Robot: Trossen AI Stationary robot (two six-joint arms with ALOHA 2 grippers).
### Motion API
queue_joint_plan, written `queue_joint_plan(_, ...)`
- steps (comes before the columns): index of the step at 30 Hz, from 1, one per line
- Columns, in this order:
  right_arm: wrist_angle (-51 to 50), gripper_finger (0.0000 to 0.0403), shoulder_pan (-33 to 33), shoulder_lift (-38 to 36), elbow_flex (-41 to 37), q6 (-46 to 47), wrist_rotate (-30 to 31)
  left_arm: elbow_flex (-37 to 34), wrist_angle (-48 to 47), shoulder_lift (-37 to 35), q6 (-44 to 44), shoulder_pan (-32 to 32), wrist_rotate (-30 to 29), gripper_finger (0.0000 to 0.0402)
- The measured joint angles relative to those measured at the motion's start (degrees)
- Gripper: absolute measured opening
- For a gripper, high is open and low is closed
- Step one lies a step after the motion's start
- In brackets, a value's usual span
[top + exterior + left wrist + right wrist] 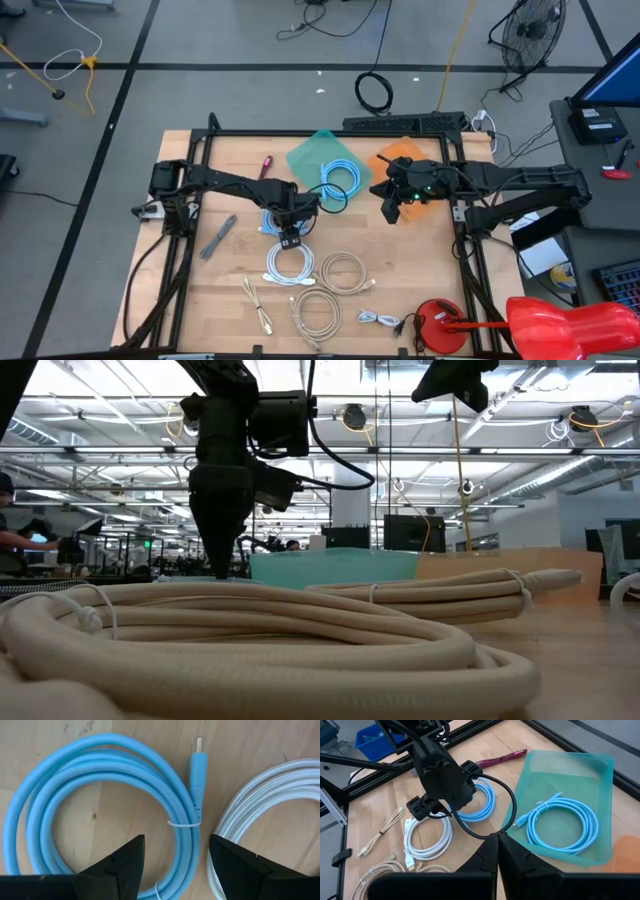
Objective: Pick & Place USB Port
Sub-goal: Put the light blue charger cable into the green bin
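**A:** Two hands are showing, but only one is working. The left hand [291, 226] is hanging low over the blue cable coil [100, 815] on the counter [180, 290], its fingers [120, 865] spread wide and gripping nothing, straddling the strands near the white tie [183, 823].

**B:** And the right hand [496, 840]?

**A:** It is waiting up above the counter near the orange tray [400, 155], its fingers pressed together with nothing between them.

**B:** What am I worrying about here?

**A:** I am judging that the main risk is a partial grab. The coil is stacked in several loops, so closing on only some of them could let the rest sag or unwind on the lift. The white cable coil [260, 810] is lying just beside the blue one, and a finger coming down on that side could be catching it too. The blue USB plug [198, 767] is sticking out freely and could be snagging on a tray rim.

**B:** What are the containers holding?

**A:** The teal tray [597, 765] is already holding one light blue coiled cable [560, 822]. The orange tray is mostly hidden by the right arm, so I cannot tell its contents.
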Motion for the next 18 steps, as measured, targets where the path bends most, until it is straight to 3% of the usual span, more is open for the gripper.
queue_joint_plan(6,0.0,0.0,0.0,0.0,0.0,0.0,0.0,-1.1,1.8,-0.1,-0.7,0.0,0.0,0.0225)
queue_joint_plan(14,0.0,0.0,0.0,0.0,0.0,0.0,0.0,-8.9,8.2,-0.5,-5.5,0.0,2.3,0.0224)
queue_joint_plan(18,0.0,0.0,0.0,0.0,0.0,0.0,0.0,-9.8,8.3,-0.5,-6.5,0.0,1.9,0.0187)
